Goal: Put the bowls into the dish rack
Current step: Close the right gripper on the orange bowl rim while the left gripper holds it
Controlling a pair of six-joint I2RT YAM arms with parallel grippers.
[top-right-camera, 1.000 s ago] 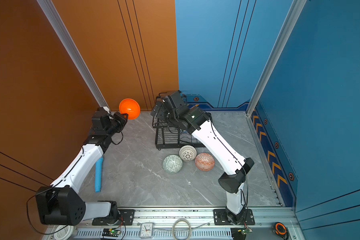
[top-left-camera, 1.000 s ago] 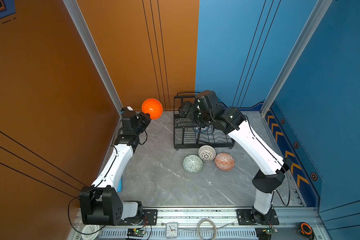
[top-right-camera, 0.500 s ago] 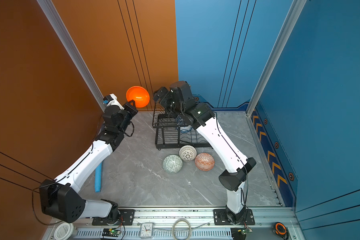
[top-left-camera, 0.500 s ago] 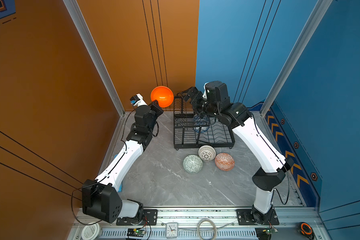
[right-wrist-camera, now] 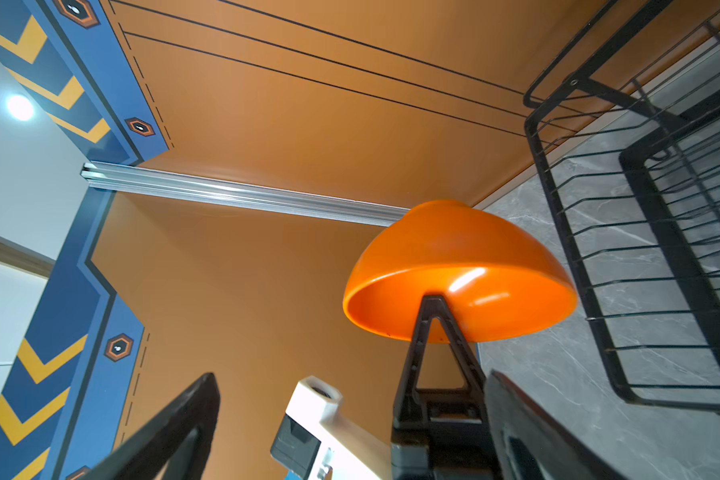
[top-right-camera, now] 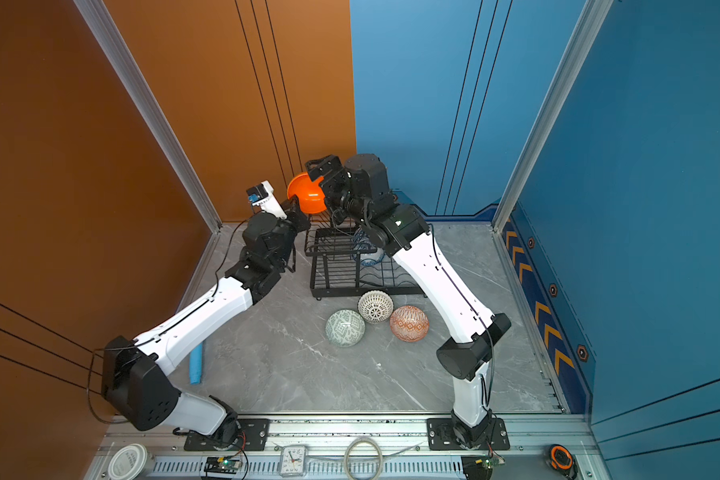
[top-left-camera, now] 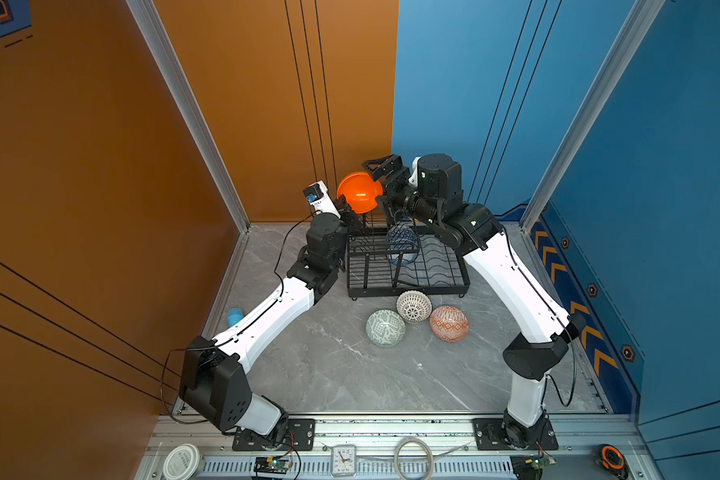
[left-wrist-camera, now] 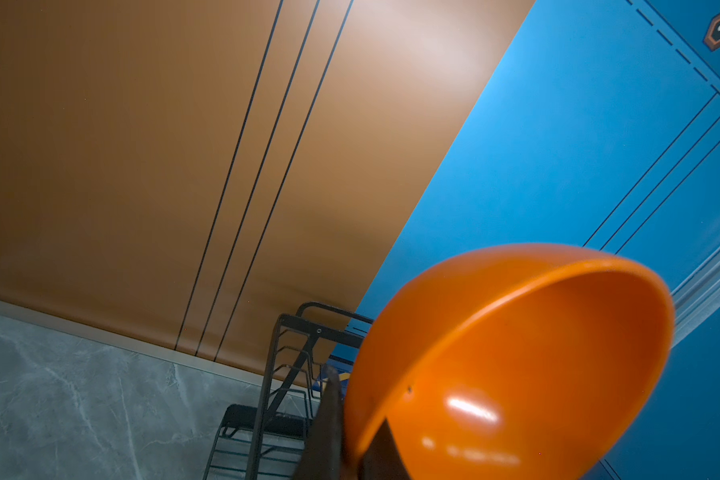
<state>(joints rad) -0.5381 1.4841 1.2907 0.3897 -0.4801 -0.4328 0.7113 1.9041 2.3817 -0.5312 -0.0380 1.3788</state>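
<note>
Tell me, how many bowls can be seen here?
5. A plain orange bowl is held aloft in the left gripper. A blue patterned bowl sits in the dish rack. The pale green bowl, white lattice bowl and orange-white bowl are on the table. Another may hide behind the right arm.

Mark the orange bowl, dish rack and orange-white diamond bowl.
plain orange bowl (left-wrist-camera: 516, 365): left wrist view, inner wall.
dish rack (top-left-camera: 433, 286): in a top view, base tray's front rim.
orange-white diamond bowl (top-left-camera: 449, 323): in a top view, patterned side.
</note>
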